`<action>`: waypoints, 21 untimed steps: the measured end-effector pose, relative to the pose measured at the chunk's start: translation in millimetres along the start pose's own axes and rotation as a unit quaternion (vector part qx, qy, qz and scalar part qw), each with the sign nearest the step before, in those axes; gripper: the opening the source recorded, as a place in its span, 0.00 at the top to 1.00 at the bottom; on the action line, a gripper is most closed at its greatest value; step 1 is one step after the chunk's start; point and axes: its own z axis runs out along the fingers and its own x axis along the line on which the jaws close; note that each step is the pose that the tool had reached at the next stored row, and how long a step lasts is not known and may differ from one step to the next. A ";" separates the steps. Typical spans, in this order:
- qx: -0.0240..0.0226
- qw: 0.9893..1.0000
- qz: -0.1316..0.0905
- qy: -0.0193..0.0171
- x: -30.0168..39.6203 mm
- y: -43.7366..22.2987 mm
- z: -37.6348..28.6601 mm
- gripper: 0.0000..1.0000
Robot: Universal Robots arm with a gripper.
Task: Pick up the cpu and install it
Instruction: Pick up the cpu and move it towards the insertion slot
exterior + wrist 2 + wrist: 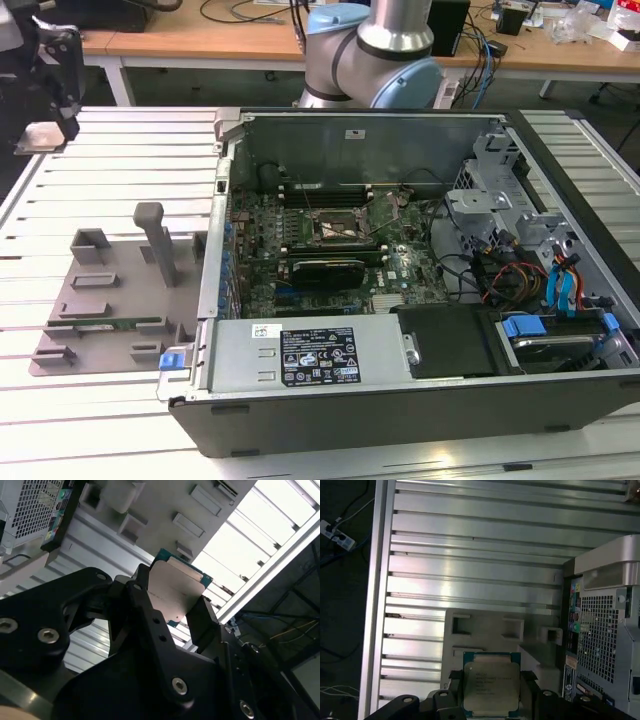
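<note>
One gripper (45, 118) grips one cpu (491, 682).
In the exterior view the arm (375, 55) rises behind the single open computer case (400, 410). Its gripper is at the frame's upper left, over the slatted table (110, 150), beyond the one grey parts holder (130, 290). In both wrist views two black fingers (202, 622) clamp opposite edges of the cpu, silver top showing.

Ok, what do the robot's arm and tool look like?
The arm is silver-grey tubing with pale blue joint caps. The tool is matte black, with angular linked fingers fastened by silver screws.
</note>
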 end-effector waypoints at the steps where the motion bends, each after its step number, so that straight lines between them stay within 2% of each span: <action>1: 0.000 1.000 0.000 0.000 -9.1 -0.7 0.3 0.45; 2: 0.000 1.000 0.000 0.001 -21.0 -1.6 0.5 0.45; 4: 0.000 1.000 0.000 0.001 -28.4 -2.2 0.8 0.45; 6: 0.000 1.000 0.000 0.002 -44.5 -3.5 1.1 0.45; 8: 0.000 1.000 0.000 0.002 -56.2 -4.5 1.4 0.45; 9: 0.000 1.000 0.000 0.003 -59.0 -4.7 1.4 0.45; 13: 0.000 1.000 0.000 0.004 -86.7 -6.9 2.1 0.45; 21: 0.000 1.000 0.000 0.006 -124.8 -9.9 3.0 0.45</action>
